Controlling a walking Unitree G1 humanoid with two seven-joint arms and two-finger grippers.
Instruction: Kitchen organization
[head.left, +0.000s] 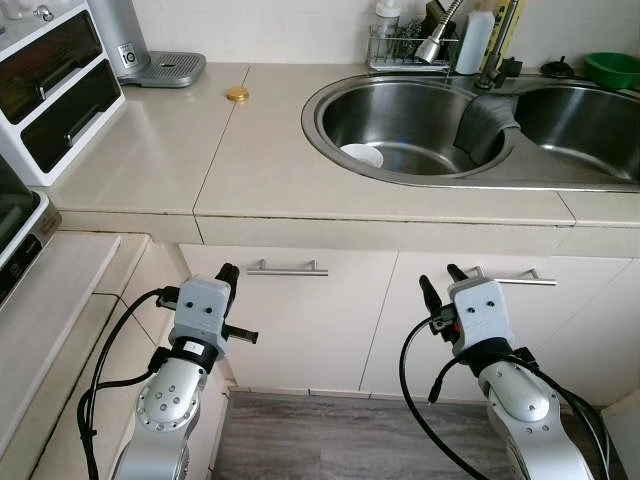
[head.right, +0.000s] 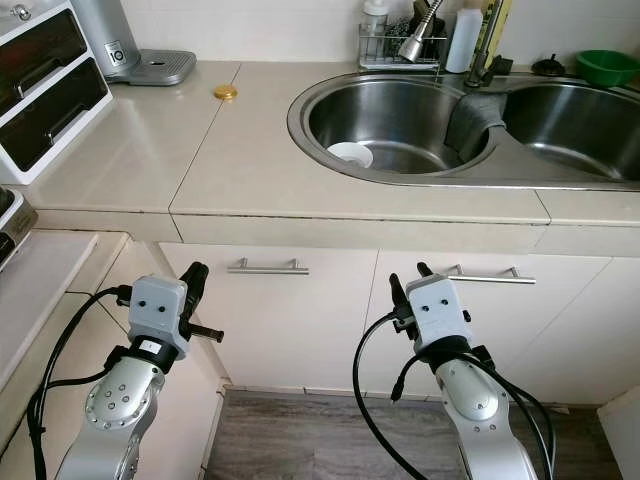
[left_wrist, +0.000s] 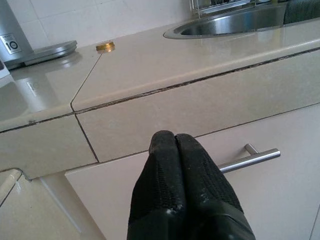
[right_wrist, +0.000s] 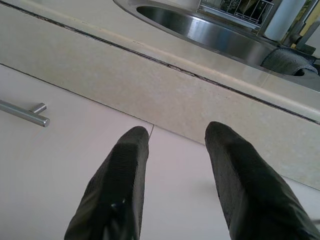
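Looking down from the robot's head, a pale beige stone worktop (head.left: 270, 160) runs across the scene above white cabinet doors with slim metal bar handles (head.left: 287, 268). Set into the worktop is a stainless steel double sink (head.left: 420, 125); a small white bowl (head.left: 361, 155) lies in its left basin, and a grey cloth (head.left: 487, 118) hangs over the divider between the basins. A wire rack (head.left: 410, 45) with bottles stands behind the sink, and a green plastic bowl (head.left: 613, 68) sits at the far right. A small round brass-coloured cap (head.left: 237, 94) rests on the worktop near the base of a silver appliance (head.left: 150, 55). A white drawer unit with dark fronts (head.left: 55, 90) stands at the left.

Both arms are held in front of the worktop, with the grippers above its height. The left end effector (left_wrist: 175, 142) has its two black fingers pressed together, holding nothing. The right end effector (right_wrist: 175, 137) has its fingers spread wide apart, also holding nothing.
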